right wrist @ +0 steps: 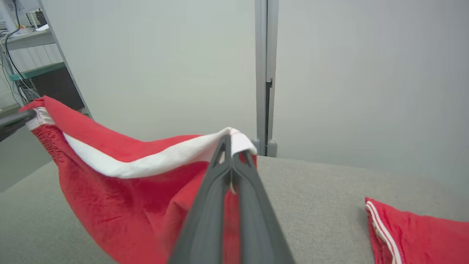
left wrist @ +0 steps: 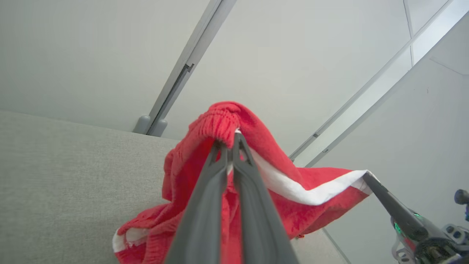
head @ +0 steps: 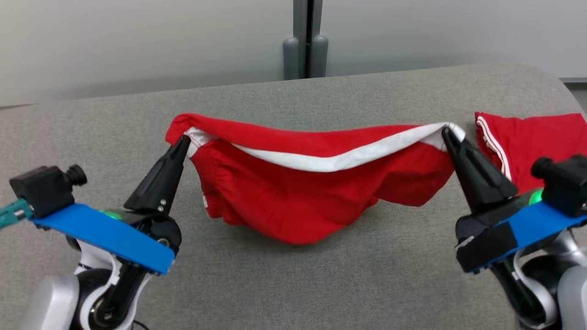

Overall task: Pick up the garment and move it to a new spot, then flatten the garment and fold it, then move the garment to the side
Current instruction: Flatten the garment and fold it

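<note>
The garment [head: 302,197] is a pair of red shorts with a white band, hanging stretched between my two grippers above the grey table [head: 293,284]. My left gripper [head: 183,140] is shut on its left end, near the gathered waistband [left wrist: 220,123]. My right gripper [head: 447,133] is shut on its right end, pinching the white band [right wrist: 234,141]. The cloth sags in the middle and its lowest fold [head: 298,236] hangs close to the table. In the left wrist view the garment [left wrist: 278,198] runs across to the right gripper [left wrist: 366,176].
A second red garment with thin white stripes [head: 527,142] lies flat at the table's right edge, just behind my right gripper. A grey post [head: 306,41] stands behind the table's far edge, against a pale wall. Shelving with cables [right wrist: 25,55] stands off to the left.
</note>
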{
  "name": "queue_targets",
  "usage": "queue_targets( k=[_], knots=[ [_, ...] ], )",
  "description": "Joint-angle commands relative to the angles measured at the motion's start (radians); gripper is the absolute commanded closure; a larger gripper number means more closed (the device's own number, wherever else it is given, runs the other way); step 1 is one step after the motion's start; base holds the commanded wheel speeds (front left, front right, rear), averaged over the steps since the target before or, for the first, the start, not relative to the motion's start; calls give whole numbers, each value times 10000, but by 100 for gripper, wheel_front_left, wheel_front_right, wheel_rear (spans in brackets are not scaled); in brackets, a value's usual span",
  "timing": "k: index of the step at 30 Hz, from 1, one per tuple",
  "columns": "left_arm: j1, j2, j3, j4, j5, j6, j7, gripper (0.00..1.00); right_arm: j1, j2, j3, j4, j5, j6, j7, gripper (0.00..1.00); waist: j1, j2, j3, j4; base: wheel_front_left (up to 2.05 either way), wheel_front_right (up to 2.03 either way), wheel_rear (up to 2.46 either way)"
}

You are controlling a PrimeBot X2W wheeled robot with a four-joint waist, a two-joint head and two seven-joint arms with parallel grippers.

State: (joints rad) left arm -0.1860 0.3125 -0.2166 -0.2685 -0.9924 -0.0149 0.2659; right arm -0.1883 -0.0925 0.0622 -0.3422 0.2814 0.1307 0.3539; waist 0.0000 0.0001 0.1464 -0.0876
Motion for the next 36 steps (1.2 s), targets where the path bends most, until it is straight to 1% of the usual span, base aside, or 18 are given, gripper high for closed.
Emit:
queue_targets(
  k=[1, 3, 6, 8, 10, 13, 15, 18, 20, 22, 25, 27, 29, 31, 34, 36],
  knots=[
    [-305, 119, 124, -243, -149, 139, 231, 100, -335, -248, -29, -113, -33, 2, 152, 100, 0, -1, 205, -38, 0, 0, 0],
    [-737, 191, 238, -573, -475, 400, 724, 100, -895, -488, 5, -39, 112, 4, 401, 100, 0, -1, 482, -65, 0, 0, 0],
    [-1709, 346, 366, -348, -664, 632, 1228, 100, -2111, -908, 126, 662, 431, 4, 500, 100, 0, -1, 933, -93, 0, 0, 0],
    [-2477, 346, 410, 137, -712, 669, 1406, 100, -3082, -1144, 305, 1327, 553, 4, 410, 100, 0, -1, 1260, -114, 0, 0, 0],
    [-3356, 465, 446, 774, -507, 640, 1478, 100, -4205, -1331, 538, 2090, 605, 2, 241, 100, 0, -1, 1619, -176, 0, 0, 0],
    [-4684, 370, 658, 1909, -481, 680, 1341, 100, -6110, -1386, 906, 3471, 490, 2, -385, 100, 0, -1, 2035, -399, 0, 0, 0],
    [-5701, 582, 711, 2489, -99, 589, 1187, 100, -7407, -1338, 1021, 4400, 384, 2, -939, 100, 0, -1, 2376, -525, 0, 0, 0],
    [-6936, 507, 792, 3463, 325, 401, 574, 100, -8959, -1180, 1102, 5691, 70, 2, -1952, 100, 0, -1, 2559, -606, 0, 0, 0],
    [-7805, 529, 845, 3990, 593, 156, 111, 100, -9899, -1107, 1074, 6281, -234, 1, -2698, 100, 0, -1, 2673, -648, 0, 0, 0],
    [-8362, 529, 748, 4486, 882, -152, -330, 100, -10478, -1012, 1081, 6845, -484, 1, -3428, 100, 0, -1, 2703, -664, 0, 0, 0],
    [-8899, 416, 737, 5032, 1129, -496, -1036, 100, -11032, -944, 1129, 7503, -716, 1, -4285, 100, 0, -1, 2739, -655, 0, 0, 0],
    [-8958, 321, 640, 5314, 1196, -716, -1502, 100, -11047, -963, 1211, 7850, -796, 1, -4746, 100, 0, -1, 2743, -642, 0, 0, 0],
    [-8626, 247, 431, 5497, 1242, -923, -1859, 100, -10657, -1011, 1526, 8184, -711, 2, -4886, 100, 0, -1, 2737, -625, 0, 0, 0],
    [-8117, 272, 111, 5722, 1340, -1040, -2105, 100, -10124, -1184, 2049, 8439, -554, 2, -4848, 100, 0, -1, 2709, -608, 0, 0, 0],
    [-7193, 274, -440, 5998, 1372, -1141, -2457, 100, -9126, -1507, 2708, 8636, -69, 1, -4750, 100, 0, -1, 2581, -585, 0, 0, 0],
    [-6293, 257, -815, 6228, 1295, -1164, -2684, 100, -8233, -1682, 3066, 8637, 583, 2, -4576, 100, 0, -1, 2444, -558, 0, 0, 0]
  ],
)
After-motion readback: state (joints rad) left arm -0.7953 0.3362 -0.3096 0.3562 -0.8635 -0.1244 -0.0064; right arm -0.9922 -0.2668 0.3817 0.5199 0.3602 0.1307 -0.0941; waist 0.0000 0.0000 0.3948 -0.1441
